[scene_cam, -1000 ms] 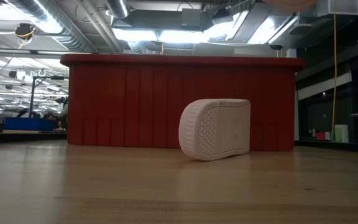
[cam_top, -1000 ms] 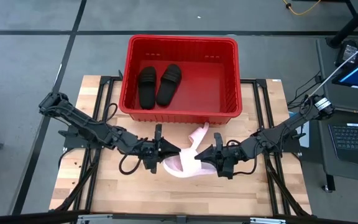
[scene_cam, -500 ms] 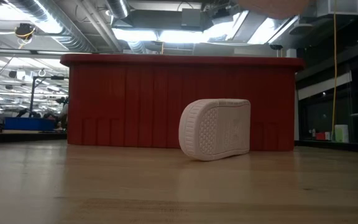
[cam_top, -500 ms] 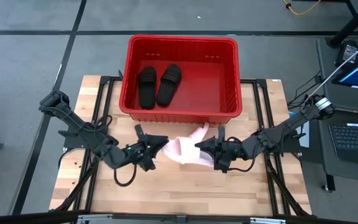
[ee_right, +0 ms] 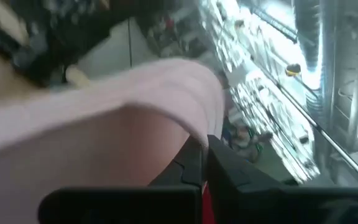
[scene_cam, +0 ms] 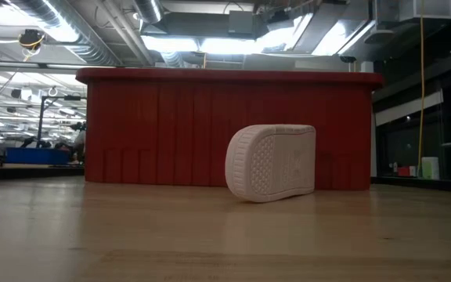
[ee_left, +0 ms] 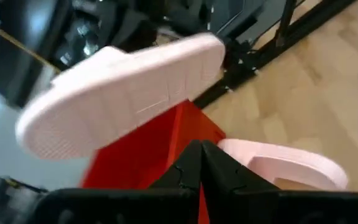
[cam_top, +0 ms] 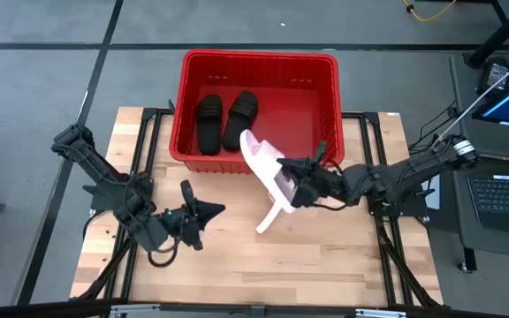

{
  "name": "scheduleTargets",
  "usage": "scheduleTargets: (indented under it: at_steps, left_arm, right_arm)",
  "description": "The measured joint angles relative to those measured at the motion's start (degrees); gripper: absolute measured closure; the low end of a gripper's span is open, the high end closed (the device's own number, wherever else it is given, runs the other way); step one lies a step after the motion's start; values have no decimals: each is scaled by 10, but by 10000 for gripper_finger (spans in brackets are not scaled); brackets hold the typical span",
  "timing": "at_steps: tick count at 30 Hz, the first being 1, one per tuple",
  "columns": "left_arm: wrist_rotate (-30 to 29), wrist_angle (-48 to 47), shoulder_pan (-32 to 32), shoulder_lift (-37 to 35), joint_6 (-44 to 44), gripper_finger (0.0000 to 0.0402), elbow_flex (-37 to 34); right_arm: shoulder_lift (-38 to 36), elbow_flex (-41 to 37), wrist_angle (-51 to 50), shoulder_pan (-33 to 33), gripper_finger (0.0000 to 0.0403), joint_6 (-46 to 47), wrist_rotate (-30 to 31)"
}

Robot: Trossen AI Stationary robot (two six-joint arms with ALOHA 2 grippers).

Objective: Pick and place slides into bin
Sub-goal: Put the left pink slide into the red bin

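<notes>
The red bin (cam_top: pixel 259 57) stands at the table's far middle, with two black slides (cam_top: pixel 210 122) (cam_top: pixel 239 117) lying side by side on its floor. My right gripper (cam_top: pixel 284 177) is shut on a pale pink slide (cam_top: pixel 259 157), which is raised over the bin's near wall. The left wrist view shows this slide's sole (ee_left: pixel 123 93). A second pink slide (cam_top: pixel 270 216) stands on its side edge on the wood before the bin, its sole (scene_cam: pixel 271 163) facing the near edge. My left gripper (cam_top: pixel 219 210) is shut on nothing, left of that slide. My right gripper pinches the raised slide's right-hand edge (ee_right: pixel 191 127) between its two fingers, coming in about level from the table's right. Whether that edge is strap or sole rim, I cannot tell. The slide is clear of the table and tilted, its far end over the bin's near wall.
Black frame rails (cam_top: pixel 153 132) run along both sides of the table. A laptop (cam_top: pixel 506 199) sits beyond the right edge. Bare wood (cam_top: pixel 263 265) stretches along the near side. The bin's right half (cam_top: pixel 303 115) holds nothing.
My left gripper has let go of the pink slide, drawn back toward the table's left and shut. My right gripper has raised that slide further, carried it toward the bin and turned it, so it now hangs tilted over the near wall. The other pink slide has kept still.
</notes>
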Motion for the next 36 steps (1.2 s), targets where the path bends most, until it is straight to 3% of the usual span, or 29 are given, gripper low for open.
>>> scheduleTargets:
  at_steps: [6,13,18,22,28,36]
  left_arm:
    - [-9,-104,26,-16,-121,400,0]
    - [-7,-224,56,-16,-254,400,0]
    - [-8,-260,66,-16,-295,401,-5]
    - [27,-216,71,-33,-272,400,-54]
    - [86,-11,92,-102,-186,400,-175]
    - [227,107,141,-205,-158,399,-266]
  right_arm:
    - [2,-2,-6,-45,393,-3,38]
    - [5,9,-8,-100,393,0,34]
    - [9,49,-34,-142,393,2,49]
    - [9,96,-98,-181,393,43,44]
    - [28,159,-195,-235,393,81,46]
    - [102,244,-276,-272,393,89,66]
